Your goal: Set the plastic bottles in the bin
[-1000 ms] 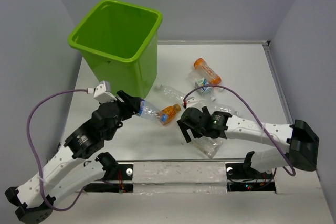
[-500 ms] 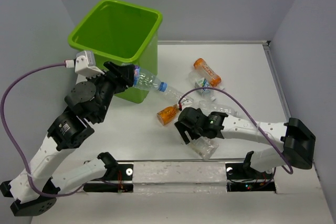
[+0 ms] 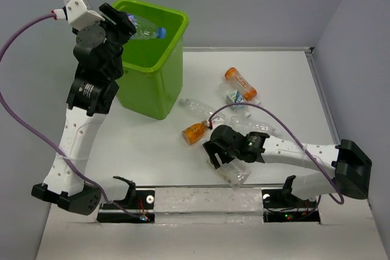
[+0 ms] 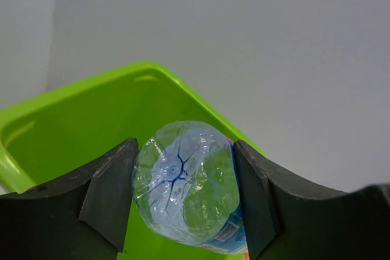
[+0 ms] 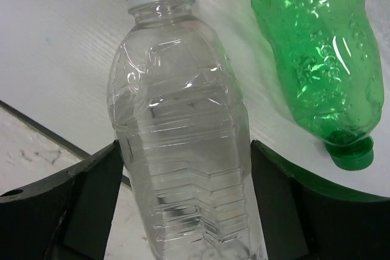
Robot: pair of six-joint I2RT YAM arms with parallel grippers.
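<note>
The table (image 3: 292, 77) carries the bin (image 3: 152, 83) at its far left corner. The left gripper (image 3: 129, 27) is raised over the bin's rim and clamps the base of a blue-capped bottle (image 3: 146, 30), which lies level above the opening with its cap pointing right. The right gripper (image 5: 186, 147) is low at the table's near middle, its jaws flanking a white-capped bottle (image 5: 183, 89) that lies on the table. They press it. A green bottle (image 5: 323, 59) lies just beside. Two orange bottles (image 3: 196, 132) lie apart on the table.
</note>
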